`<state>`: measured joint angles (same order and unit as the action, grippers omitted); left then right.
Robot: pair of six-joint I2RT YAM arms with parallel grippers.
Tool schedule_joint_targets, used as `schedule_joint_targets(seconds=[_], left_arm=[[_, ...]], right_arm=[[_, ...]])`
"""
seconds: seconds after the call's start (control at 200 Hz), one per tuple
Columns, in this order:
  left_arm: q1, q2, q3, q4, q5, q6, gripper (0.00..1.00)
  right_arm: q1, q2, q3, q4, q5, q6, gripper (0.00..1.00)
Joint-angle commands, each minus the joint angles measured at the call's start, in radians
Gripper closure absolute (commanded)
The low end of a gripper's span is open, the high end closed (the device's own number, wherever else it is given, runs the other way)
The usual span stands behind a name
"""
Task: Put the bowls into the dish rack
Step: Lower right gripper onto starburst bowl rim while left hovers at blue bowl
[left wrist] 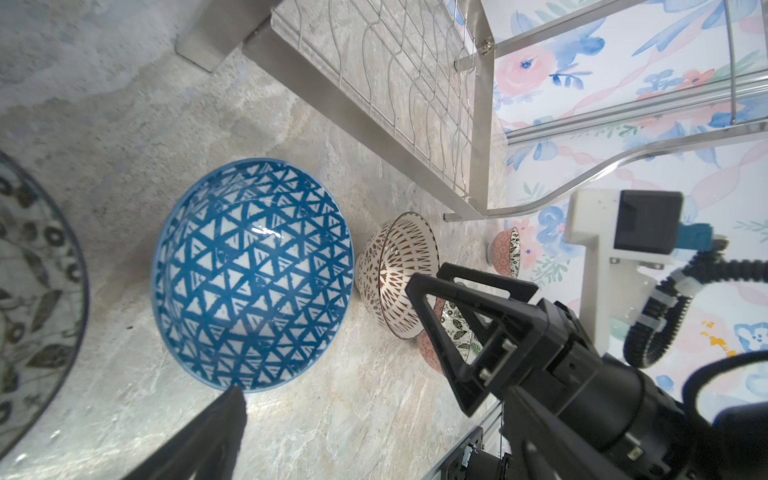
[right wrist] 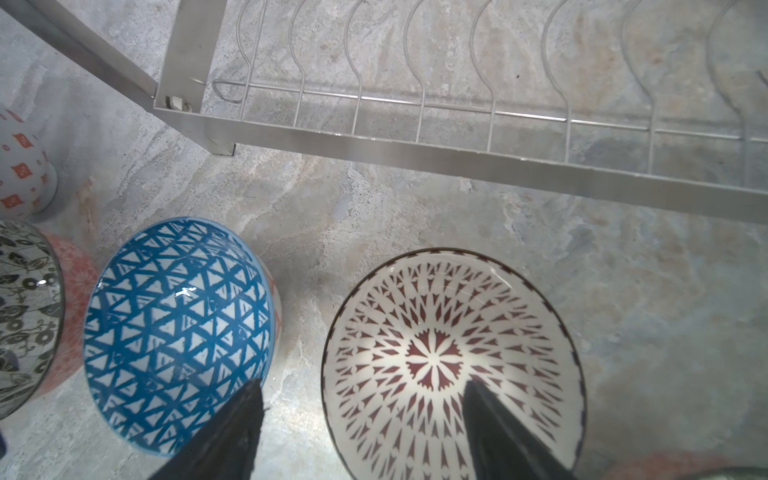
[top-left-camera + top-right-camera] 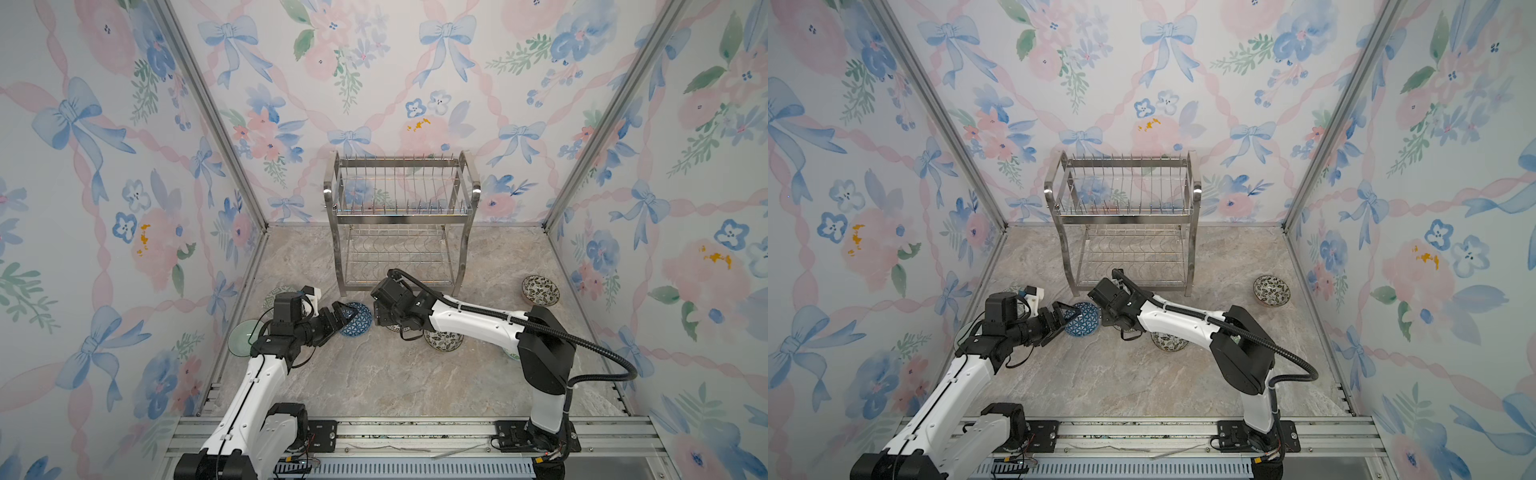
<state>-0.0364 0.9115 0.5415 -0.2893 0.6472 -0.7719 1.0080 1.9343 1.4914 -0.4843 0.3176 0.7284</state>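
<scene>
The dish rack [image 3: 401, 216] stands empty at the back centre. In front of it a blue-white geometric bowl [image 1: 253, 274] and a cream lattice bowl [image 2: 449, 357] sit upright on the table, side by side. My left gripper [image 1: 324, 338] is open, low beside the blue bowl [image 3: 358, 322], with nothing between its fingers. My right gripper [image 2: 361, 384] points down, open, astride the cream bowl's near rim: one finger inside the bowl, the other outside, next to the blue bowl [image 2: 174, 332]. In both top views the right wrist hides the cream bowl.
A black-white leafy bowl [image 3: 540, 290] sits far right. Another leafy bowl [image 3: 442, 338] lies under the right forearm. A pale green bowl [image 3: 245, 336] is by the left wall. A pinkish bowl [image 1: 509, 251] stands near the rack's leg. The rack's lower bar [image 2: 415, 153] runs close behind both bowls.
</scene>
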Motion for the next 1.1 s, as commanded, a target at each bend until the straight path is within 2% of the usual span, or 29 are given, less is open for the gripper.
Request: schedule_joint_targets(seconds=[0.0,0.385,0.5,0.58,0.99,1.095], left_arm=[[0.007,-0.001,-0.002,0.042,0.018,0.000,0.02],[0.010,0.013,0.001,0.047,0.006,0.009,0.02],[0.010,0.012,0.001,0.046,0.002,0.012,0.02],[0.010,0.013,0.000,0.046,-0.003,0.015,0.02],[0.002,0.029,0.007,0.046,-0.061,0.029,0.02],[0.000,0.044,0.018,0.046,-0.056,0.037,0.02]], right_arm=[[0.005,0.040,0.044,-0.065,-0.003,-0.014,0.30],[0.002,0.105,0.072,-0.060,-0.052,-0.026,0.36],[0.003,0.116,0.082,-0.067,-0.054,-0.033,0.40],[0.001,0.122,0.083,-0.073,-0.048,-0.039,0.46],[-0.002,0.166,0.093,-0.090,-0.050,-0.064,0.57],[-0.003,0.173,0.097,-0.093,-0.048,-0.070,0.63]])
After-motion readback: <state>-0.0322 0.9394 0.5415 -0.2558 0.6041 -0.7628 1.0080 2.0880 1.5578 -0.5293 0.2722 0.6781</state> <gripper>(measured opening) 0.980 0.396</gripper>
